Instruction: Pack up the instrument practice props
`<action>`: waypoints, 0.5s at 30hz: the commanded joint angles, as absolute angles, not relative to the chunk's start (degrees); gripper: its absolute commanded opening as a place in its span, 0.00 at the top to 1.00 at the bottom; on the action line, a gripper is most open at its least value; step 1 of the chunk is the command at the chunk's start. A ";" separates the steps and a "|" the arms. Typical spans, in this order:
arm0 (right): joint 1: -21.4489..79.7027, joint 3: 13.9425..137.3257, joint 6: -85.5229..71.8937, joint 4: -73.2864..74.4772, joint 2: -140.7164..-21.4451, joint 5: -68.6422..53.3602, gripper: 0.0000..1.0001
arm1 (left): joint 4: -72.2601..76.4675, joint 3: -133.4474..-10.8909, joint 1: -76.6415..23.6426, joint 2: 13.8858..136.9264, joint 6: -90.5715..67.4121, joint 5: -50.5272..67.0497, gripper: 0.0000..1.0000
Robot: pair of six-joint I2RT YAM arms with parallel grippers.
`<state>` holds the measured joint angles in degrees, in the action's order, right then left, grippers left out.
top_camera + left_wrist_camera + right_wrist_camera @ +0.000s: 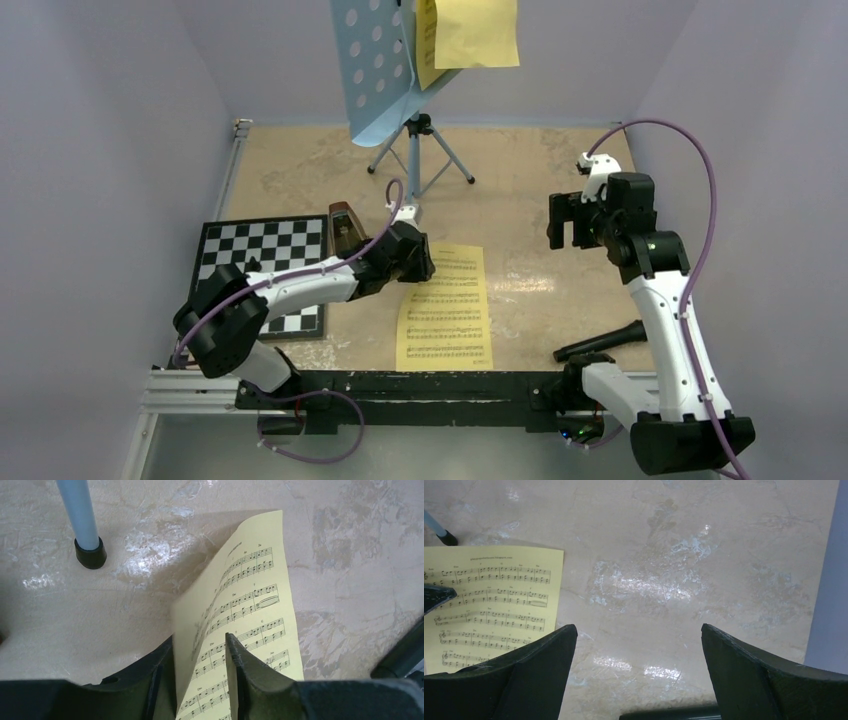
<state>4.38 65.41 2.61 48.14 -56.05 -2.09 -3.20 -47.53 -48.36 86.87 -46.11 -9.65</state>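
Observation:
A yellow sheet [445,310] printed with music staves lies on the table in front of the arms. My left gripper [425,265] sits at its upper left edge. In the left wrist view that edge of the sheet [250,605] curls up between the parted fingers of the gripper [200,640], leaning on the left finger, while the sheet runs on behind the right one. More yellow sheets [470,35] rest on the light-blue music stand [375,70] at the back. The brown metronome [343,225] stands just left of my left wrist. My right gripper [567,222] hovers open and empty over bare table [639,630], right of the sheet [494,595].
A black-and-white chessboard [265,260] lies at the left under my left arm. The stand's tripod legs [420,150] spread at the back centre, one rubber foot [90,552] close to my left gripper. Walls close in on three sides.

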 commanded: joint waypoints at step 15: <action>4.29 77.08 4.03 50.18 -62.15 -4.11 0.01 | -10.78 -44.46 -46.80 60.18 -12.34 -0.62 0.13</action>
